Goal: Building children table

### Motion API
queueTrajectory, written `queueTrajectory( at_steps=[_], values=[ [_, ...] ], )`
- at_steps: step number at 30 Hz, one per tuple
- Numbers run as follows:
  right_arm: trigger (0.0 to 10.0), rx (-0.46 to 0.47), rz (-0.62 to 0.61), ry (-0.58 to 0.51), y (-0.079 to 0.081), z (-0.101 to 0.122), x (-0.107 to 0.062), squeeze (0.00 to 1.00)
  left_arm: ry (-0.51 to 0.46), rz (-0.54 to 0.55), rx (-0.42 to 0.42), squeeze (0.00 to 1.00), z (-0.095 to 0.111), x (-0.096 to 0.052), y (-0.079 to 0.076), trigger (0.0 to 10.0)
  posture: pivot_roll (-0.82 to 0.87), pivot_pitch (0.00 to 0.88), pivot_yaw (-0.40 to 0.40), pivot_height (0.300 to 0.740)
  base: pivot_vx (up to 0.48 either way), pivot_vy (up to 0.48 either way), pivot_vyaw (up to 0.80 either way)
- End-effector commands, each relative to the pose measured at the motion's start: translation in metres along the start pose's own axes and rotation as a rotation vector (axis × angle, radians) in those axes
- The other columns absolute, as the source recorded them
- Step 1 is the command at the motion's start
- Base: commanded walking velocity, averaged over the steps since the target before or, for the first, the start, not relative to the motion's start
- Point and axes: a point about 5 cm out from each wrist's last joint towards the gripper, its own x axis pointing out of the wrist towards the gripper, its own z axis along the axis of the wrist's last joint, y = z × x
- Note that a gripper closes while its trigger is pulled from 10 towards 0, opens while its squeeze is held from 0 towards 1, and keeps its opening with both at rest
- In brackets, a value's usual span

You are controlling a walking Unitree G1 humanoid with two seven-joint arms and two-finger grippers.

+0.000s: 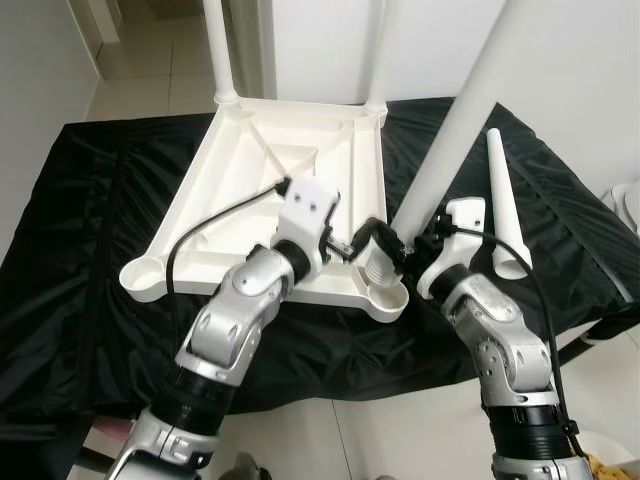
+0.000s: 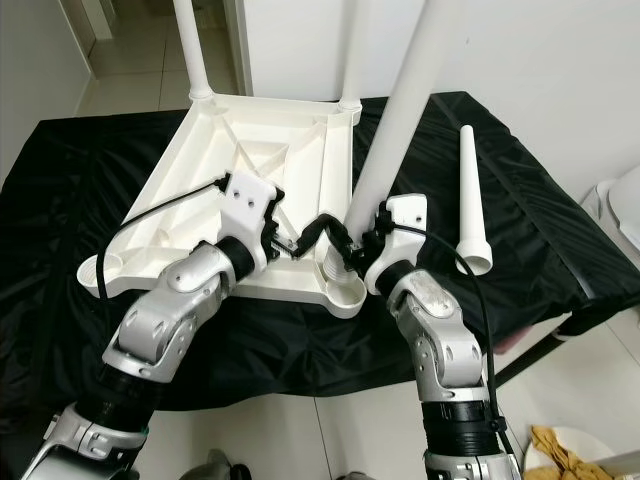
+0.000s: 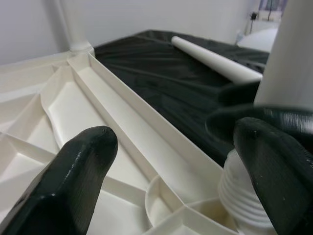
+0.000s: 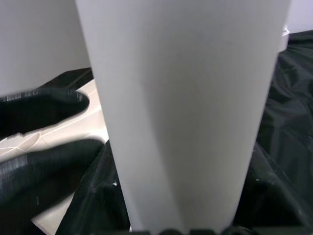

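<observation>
The white table top [image 1: 250,170] lies upside down on a black cloth, with two white legs [image 1: 222,50] standing in its far corners. A third leg [image 1: 455,130] leans over the near right corner, its ribbed end [image 1: 378,268] at that socket. My right gripper [image 1: 425,240] is shut on this leg just above the ribbed end. Spread open, my left gripper [image 1: 372,240] moves over the table's near rim, one of its fingers [image 3: 274,166] beside the ribbed end [image 3: 239,196]. A loose leg [image 1: 505,200] lies on the cloth to the right.
The near left corner socket [image 1: 143,275] holds no leg. The black cloth [image 1: 90,200] covers a low surface, with tiled floor in front and on the left. A white object [image 1: 625,205] stands at the right edge. A yellow rag [image 2: 565,445] lies on a white basin on the floor.
</observation>
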Motion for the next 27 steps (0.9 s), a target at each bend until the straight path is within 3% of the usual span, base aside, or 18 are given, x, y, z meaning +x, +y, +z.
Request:
queueTrajectory(
  at_steps=[1,2,9,12,18,27],
  values=[
    [10.0,0.0,0.029,-0.07,0.007,0.015,0.001,0.0,0.048,-0.096,0.008,0.0,-0.01,-0.001,-0.011,10.0,-0.1,0.045,0.003,0.74,0.0,0.0,0.0],
    [10.0,0.005,0.024,-0.057,0.008,0.014,-0.003,0.0,0.068,-0.124,0.052,0.0,-0.014,-0.004,-0.014,10.0,-0.1,0.047,0.002,0.74,0.0,0.0,0.0],
    [10.0,0.01,0.025,-0.049,0.01,0.012,-0.005,0.0,0.089,-0.147,0.071,0.0,-0.02,-0.007,-0.016,10.0,-0.1,0.051,-0.002,0.74,0.0,0.0,0.0],
    [10.0,0.017,0.034,-0.035,0.015,0.011,-0.006,0.0,0.098,-0.236,0.094,0.0,-0.026,-0.019,-0.023,10.0,-0.1,0.06,-0.005,0.74,0.0,0.0,0.0],
    [10.0,0.023,0.026,-0.024,0.014,0.009,-0.004,0.0,0.087,-0.271,0.046,0.0,-0.027,-0.037,-0.021,10.0,-0.09,0.063,-0.009,0.74,0.0,0.0,0.0],
    [10.0,0.034,0.029,0.001,0.013,0.004,-0.003,0.0,0.053,-0.29,0.03,0.0,-0.015,-0.048,-0.018,10.0,-0.08,0.067,-0.014,0.74,0.0,0.0,0.0]
  ],
)
